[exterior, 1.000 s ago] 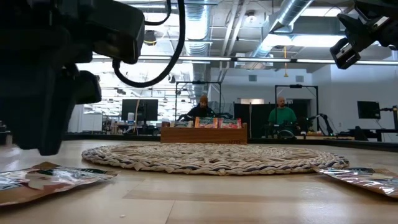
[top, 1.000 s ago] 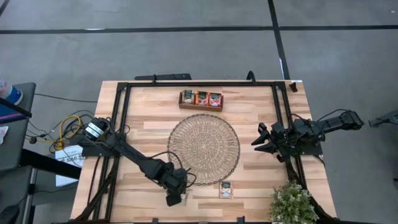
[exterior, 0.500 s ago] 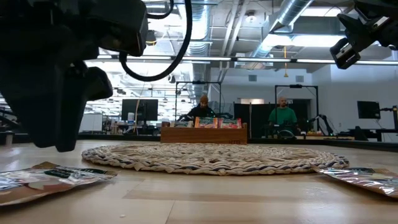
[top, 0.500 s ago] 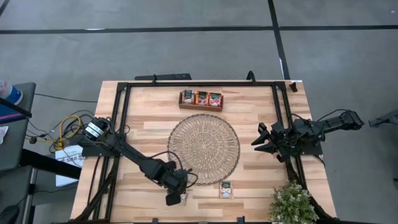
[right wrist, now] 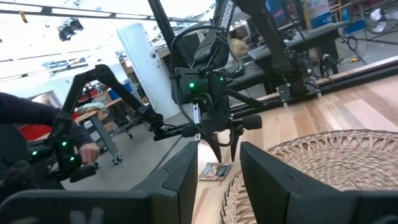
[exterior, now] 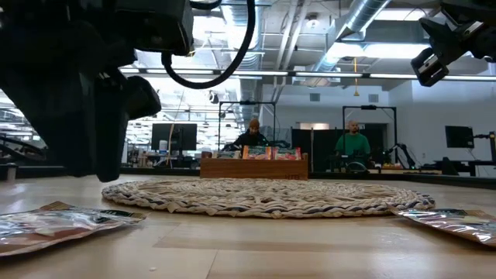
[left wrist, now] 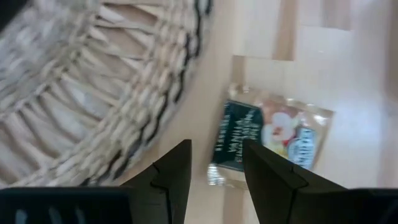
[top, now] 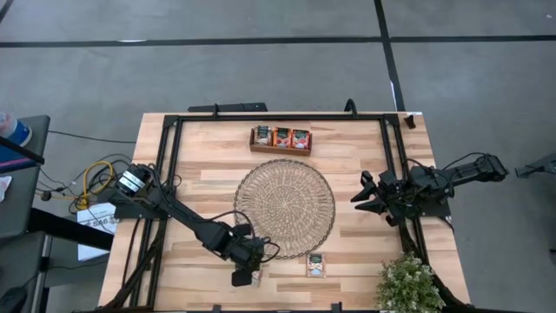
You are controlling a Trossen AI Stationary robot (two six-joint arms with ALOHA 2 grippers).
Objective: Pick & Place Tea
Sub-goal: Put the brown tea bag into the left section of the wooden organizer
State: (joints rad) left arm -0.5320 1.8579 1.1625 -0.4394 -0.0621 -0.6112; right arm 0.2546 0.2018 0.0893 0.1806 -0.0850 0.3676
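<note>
Fingers parted and empty, the left gripper [left wrist: 214, 177] hovers over a green-topped tea sachet [left wrist: 270, 134] beside the woven mat [top: 284, 207], lined up to grasp; the right gripper [top: 360, 196] waits half-open, holding nothing.

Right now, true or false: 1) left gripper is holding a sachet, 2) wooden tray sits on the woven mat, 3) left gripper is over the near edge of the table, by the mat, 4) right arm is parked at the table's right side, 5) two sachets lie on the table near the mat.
1) False. The left gripper is open and empty, with a tea sachet lying flat ahead of it.
2) False. The wooden tray sits on bare table beyond the woven mat.
3) True.
4) True. The right gripper waits there, off the mat.
5) True. A second sachet lies nearby.
</note>
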